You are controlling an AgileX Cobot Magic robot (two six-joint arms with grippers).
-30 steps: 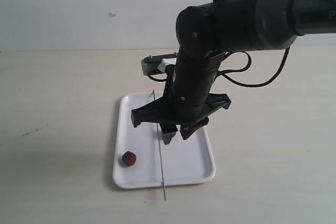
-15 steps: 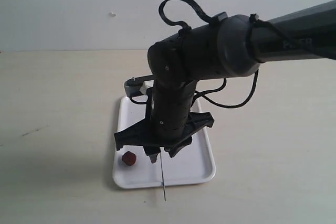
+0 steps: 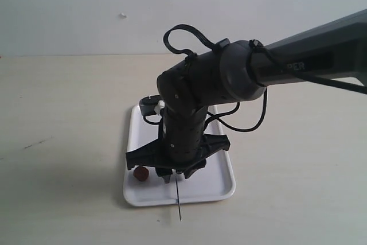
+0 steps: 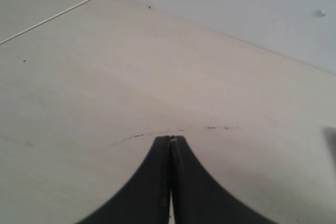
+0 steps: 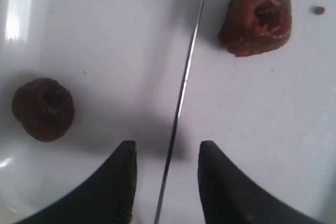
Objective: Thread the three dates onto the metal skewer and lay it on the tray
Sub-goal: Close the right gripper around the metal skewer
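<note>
Presently, your right claw (image 5: 165, 153) stands spread over the white tray (image 5: 94, 19). Its two black fingers (image 5: 118, 182) are apart, and the skewer (image 5: 184, 82) runs through the gap, touching neither. The rod lies across the tray and is bare along the length seen in the right wrist view. The first date (image 5: 43, 109) rests on the tray to one side of the rod, near one finger. The second date (image 5: 255, 19) rests on the other side, further along the rod and clear of it. A small dark speck (image 5: 318, 10) lies just beside the second date.

In the exterior view, your right arm reaches in from the right with the claw pointed down at the tray's near left part. The skewer's tip overhangs the near rim above the bench (image 3: 57, 113). The arm covers much of the tray there, so the one date seen just left of the claw is probably the first date.

Your left claw (image 4: 170, 142) is pressed together, its tips meeting, above the bench.
</note>
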